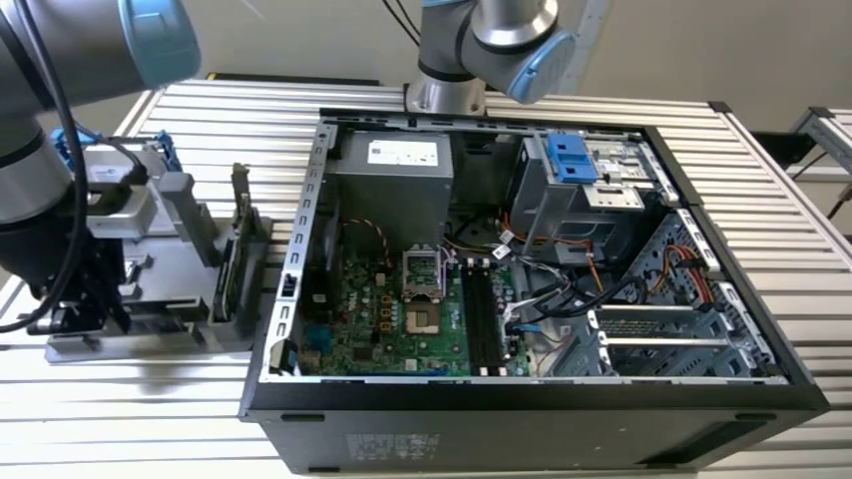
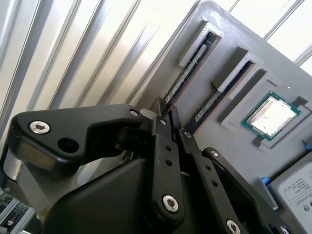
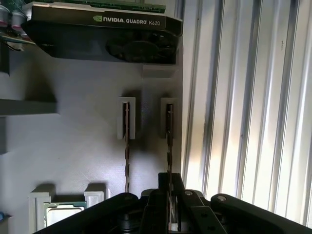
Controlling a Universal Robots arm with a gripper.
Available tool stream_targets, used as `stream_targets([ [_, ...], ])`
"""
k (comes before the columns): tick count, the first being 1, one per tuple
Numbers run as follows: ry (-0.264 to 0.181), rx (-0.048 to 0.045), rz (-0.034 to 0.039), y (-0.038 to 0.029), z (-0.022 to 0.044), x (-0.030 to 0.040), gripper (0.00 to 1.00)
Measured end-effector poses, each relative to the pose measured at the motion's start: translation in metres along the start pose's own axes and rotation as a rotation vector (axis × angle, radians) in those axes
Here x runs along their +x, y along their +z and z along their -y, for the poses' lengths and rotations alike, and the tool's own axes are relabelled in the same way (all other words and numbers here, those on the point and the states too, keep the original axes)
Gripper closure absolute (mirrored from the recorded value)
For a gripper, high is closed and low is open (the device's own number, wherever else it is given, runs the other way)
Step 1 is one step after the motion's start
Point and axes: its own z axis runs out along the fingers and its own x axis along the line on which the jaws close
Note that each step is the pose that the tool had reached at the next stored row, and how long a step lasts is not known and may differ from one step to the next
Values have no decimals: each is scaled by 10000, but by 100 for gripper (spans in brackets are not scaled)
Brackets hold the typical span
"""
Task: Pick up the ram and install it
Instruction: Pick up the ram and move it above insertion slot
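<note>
The ram [image 3: 169,141] stands on its long edge in a slot of a grey parts holder [image 3: 87,146], the slot nearest the holder's rim, beside the slatted metal worktop [image 3: 243,97]. Seen edge-on in the first wrist view, it is a very thin, dark strip running straight down from its raised grey slot surround into the claw [image 3: 169,178]. In the second wrist view the same stick [image 2: 187,73] shows a coppery edge and a row of small chips along its flat face.

The claw's two black fingers [image 3: 181,195] are drawn almost together, one on each side of the stick, clenched on its upper edge while its far end sits in the slot. In the second wrist view the fingertips meet the board where it leaves the slot.

A second stick [image 3: 126,141] stands in the neighbouring slot, parallel and just beside the first, untouched. A black graphics card [image 3: 102,34] stands at the far end of the holder, and a processor [image 2: 272,117] lies flat in a recess near the sticks.

In the exterior view, the arm [image 1: 34,150] is bent down over the holder [image 1: 160,299] at the exterior view's left. The open computer case [image 1: 533,399] lies next to the holder on the worktop, its green motherboard [image 1: 386,319] facing up.
</note>
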Motion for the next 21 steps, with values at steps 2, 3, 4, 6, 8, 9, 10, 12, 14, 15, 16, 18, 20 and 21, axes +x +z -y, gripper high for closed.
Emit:
stream_targets([
  [2,5,0,0,-14,0,-2,100],
  [3,8,1,0,-20,-1,-2,100],
  [4,13,1,0,-25,0,-3,100],
  [6,31,3,0,-36,0,-4,100],
  [8,42,5,1,-45,0,-5,100],
  [9,47,5,1,-50,0,-5,100],
  [10,52,5,0,-54,0,-6,100],
  [12,63,8,1,-69,0,-7,100],
  [14,71,7,0,-84,-1,-9,100],
  [15,77,8,1,-94,0,-10,100],
  [16,80,9,1,-102,-1,-11,100],
  [18,89,11,2,-119,-1,-12,100],
  [20,97,11,1,-135,-1,-14,100],
  [21,101,11,1,-143,-1,-15,100],
])
